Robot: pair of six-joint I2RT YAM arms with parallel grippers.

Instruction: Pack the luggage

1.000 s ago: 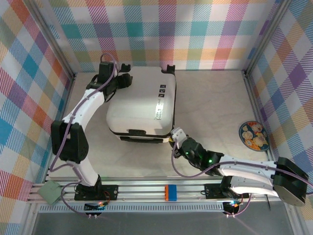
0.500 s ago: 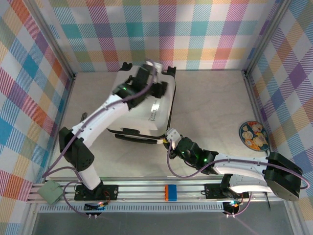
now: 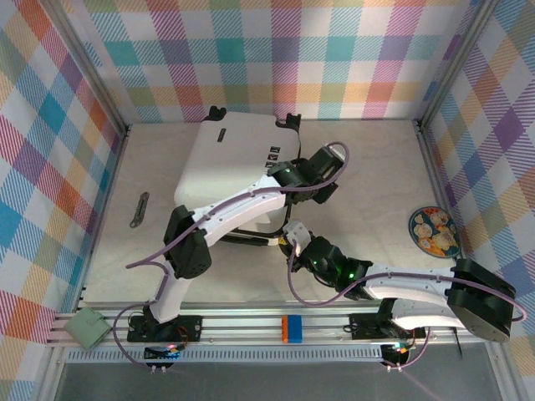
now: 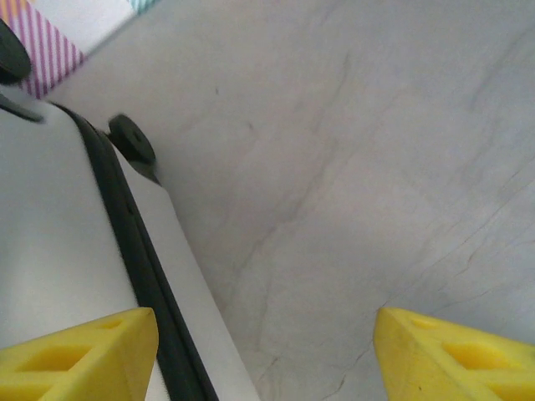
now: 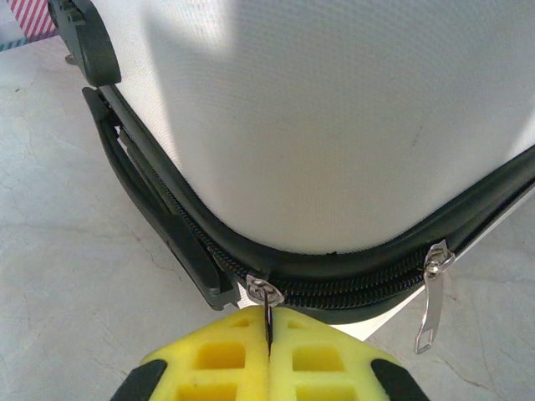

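Two zipper pulls are noted at the near right corner of the luggage [image 3: 226, 159]. One zipper pull [image 5: 267, 301] is pinched between the closed yellow fingers of the right gripper [image 5: 269, 327]. The second pull [image 5: 429, 305] hangs loose just beside it on the same track. The left gripper [image 4: 263, 351] is hung at the luggage's right edge, toward the wheel [image 4: 131, 139] end. Its fingers [image 4: 79, 347] are set well apart and nothing is held between them.

Step judged in hand: the zipper is to be run shut around the shell. This is best done with the tab drawn along the line of the track, low and close to the shell. At the corner the pull should be turned gradually so the slider is not cocked. The tab is thin, so a slip is likely if force is applied sideways. The light shell may be dragged along by the pull, so bracing by the left gripper at the right flank is advised.

The luggage is laid flat on the table [image 3: 368, 167] with its shells together, and a patterned plate [image 3: 433, 231] is seen well apart on its right. The long axis is run near to far, slightly skewed, with the near end shifted left. The wheels are pointed at the far wall. The carry handle [image 5: 155, 213] is faced toward the arm bases.
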